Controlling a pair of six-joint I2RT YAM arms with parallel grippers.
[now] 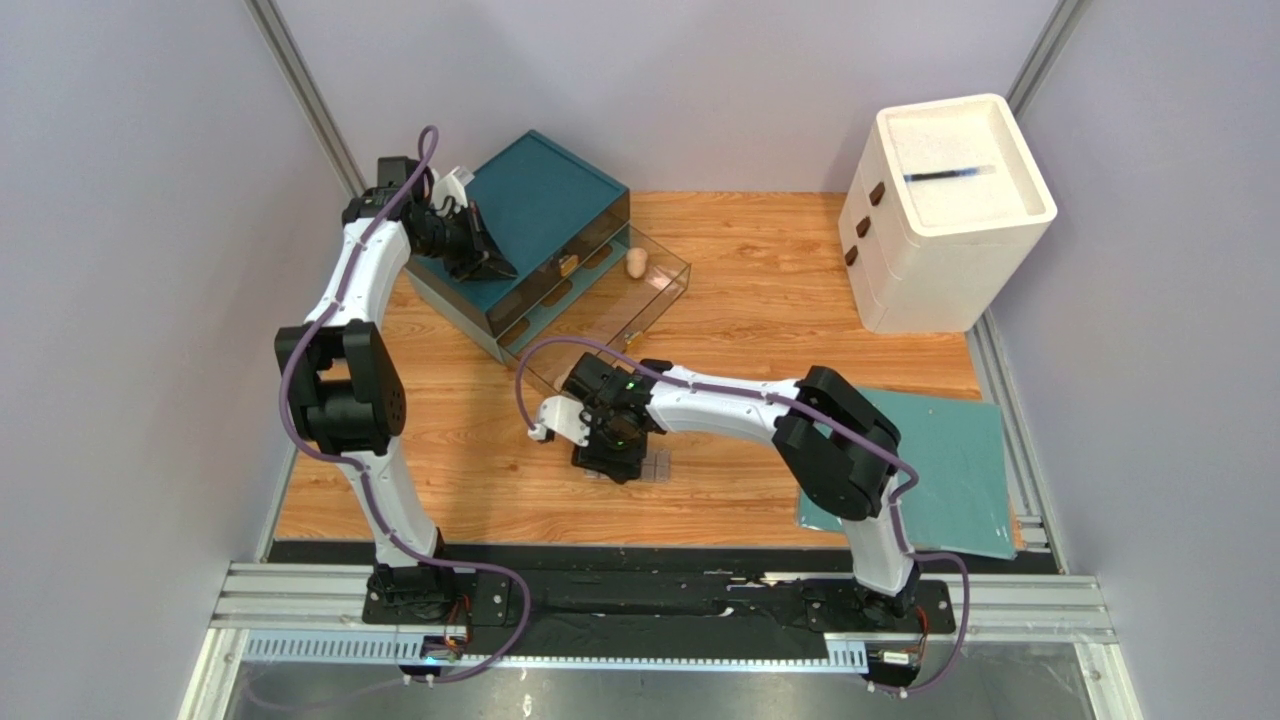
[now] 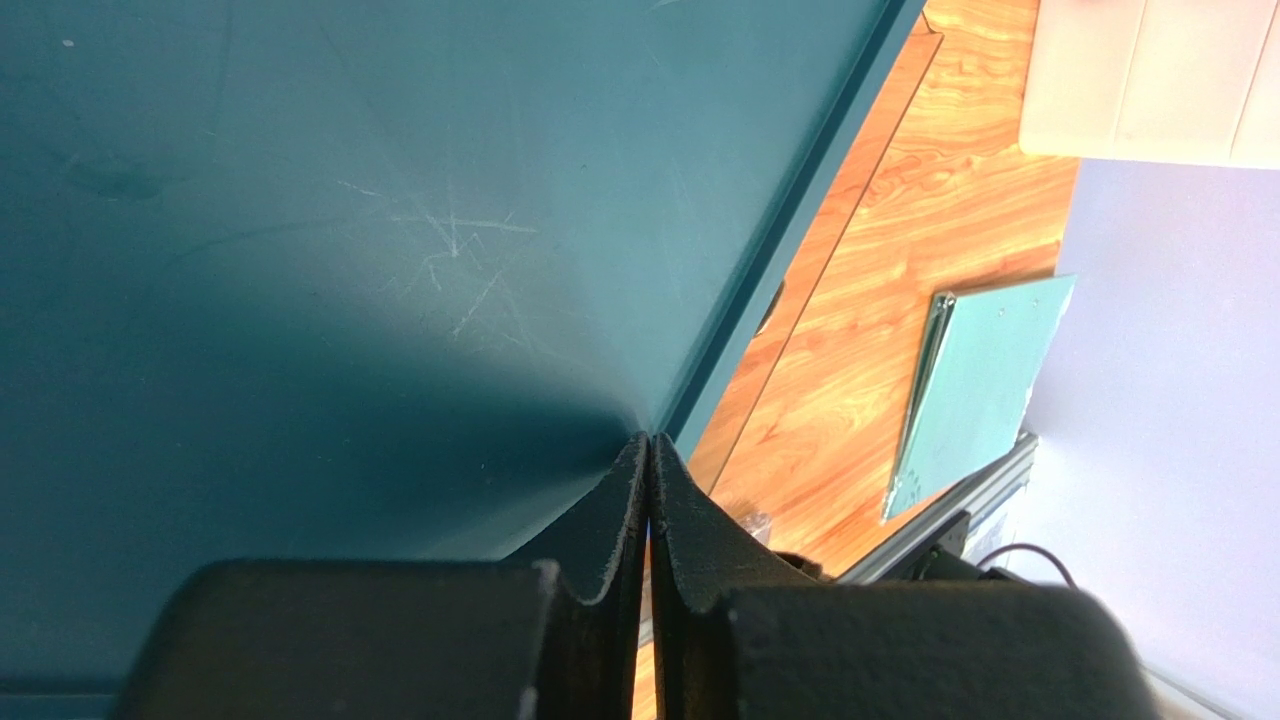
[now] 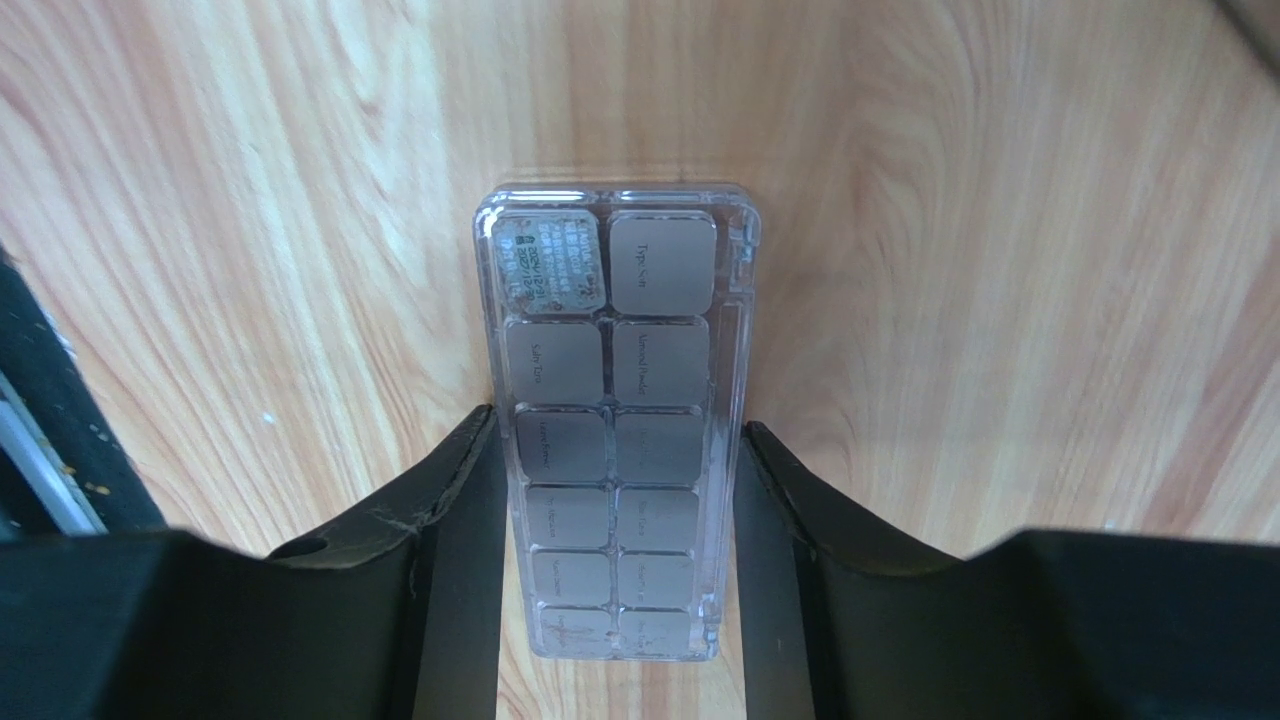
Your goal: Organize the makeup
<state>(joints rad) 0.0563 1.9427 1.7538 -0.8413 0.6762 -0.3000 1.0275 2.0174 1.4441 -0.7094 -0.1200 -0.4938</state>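
The flat clear palette (image 3: 616, 330) of grey squares lies on the wooden table. My right gripper (image 3: 616, 428) is closed on it, with one finger on each long side; a thin strip of wood shows by the left finger. In the top view the right gripper (image 1: 613, 443) covers most of the palette (image 1: 655, 468). One peach sponge (image 1: 637, 264) sits in the pulled-out clear drawer (image 1: 669, 300). My left gripper (image 1: 489, 258) is shut and empty, its tips (image 2: 649, 450) at the teal box's top (image 2: 376, 225). The bottles and the other sponge are out of view.
The teal drawer box (image 1: 541, 203) stands at the back left. A white drawer unit (image 1: 947, 210) stands at the back right. A flat teal mat (image 1: 962, 465) lies at the right front, and shows in the left wrist view (image 2: 984, 383).
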